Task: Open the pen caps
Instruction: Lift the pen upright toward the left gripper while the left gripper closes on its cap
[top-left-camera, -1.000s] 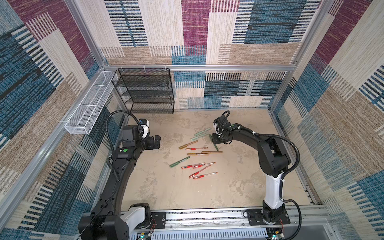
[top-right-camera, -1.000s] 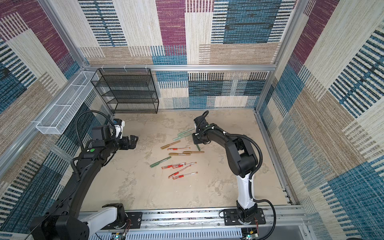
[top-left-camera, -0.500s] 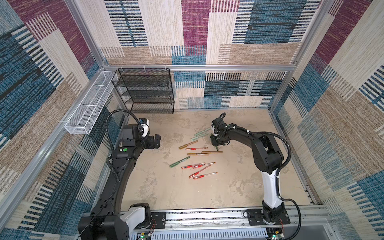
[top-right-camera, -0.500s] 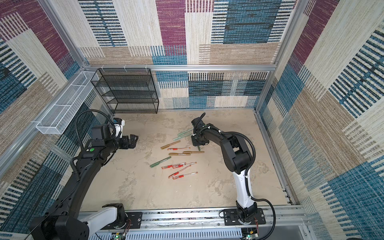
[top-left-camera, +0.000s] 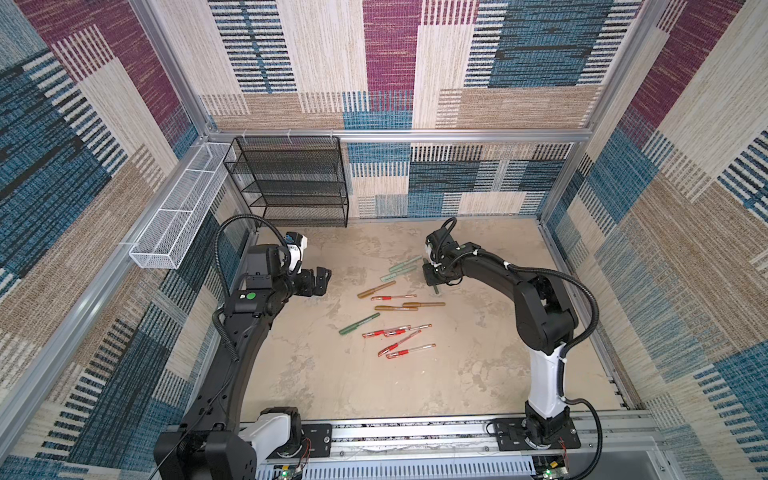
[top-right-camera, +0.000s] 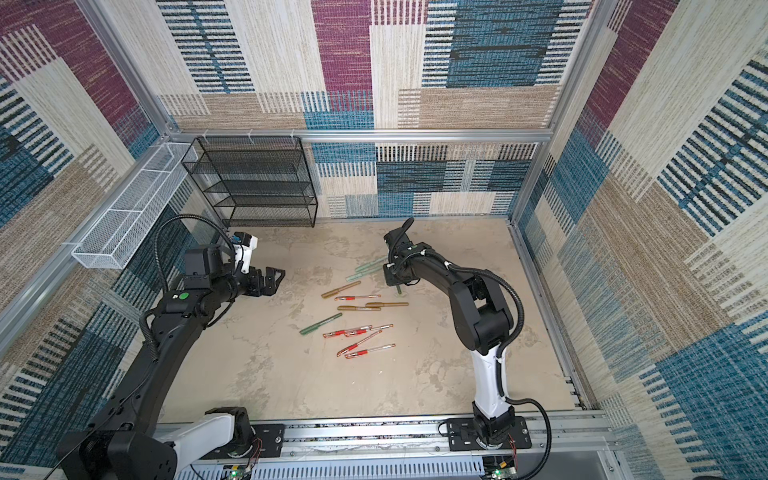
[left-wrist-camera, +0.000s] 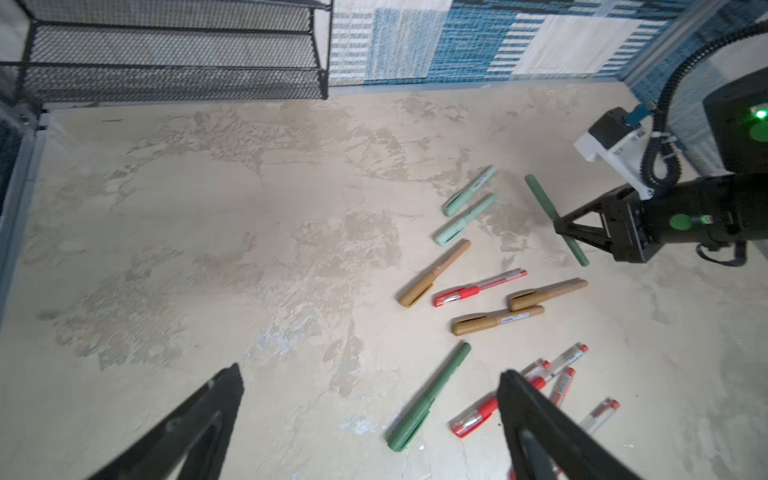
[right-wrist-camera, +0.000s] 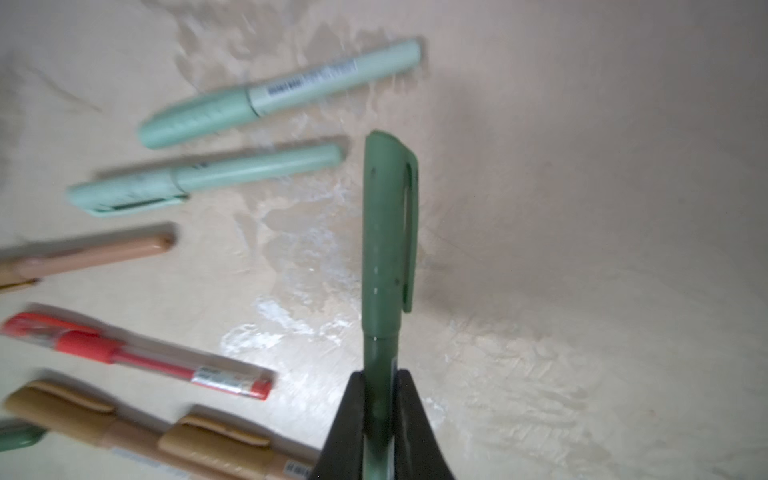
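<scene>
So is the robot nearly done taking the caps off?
Done: nothing yet; no loose cap shows. In hand: the right claw is shut on a dark green pen, its cap still on. The left claw is open and empty. Left: that cap, plus every capped pen lying on the table.

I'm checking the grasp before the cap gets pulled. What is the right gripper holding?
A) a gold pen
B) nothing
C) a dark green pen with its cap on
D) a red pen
C: in the right wrist view the right gripper is shut on the barrel of the dark green pen, and its cap is still seated.
</scene>
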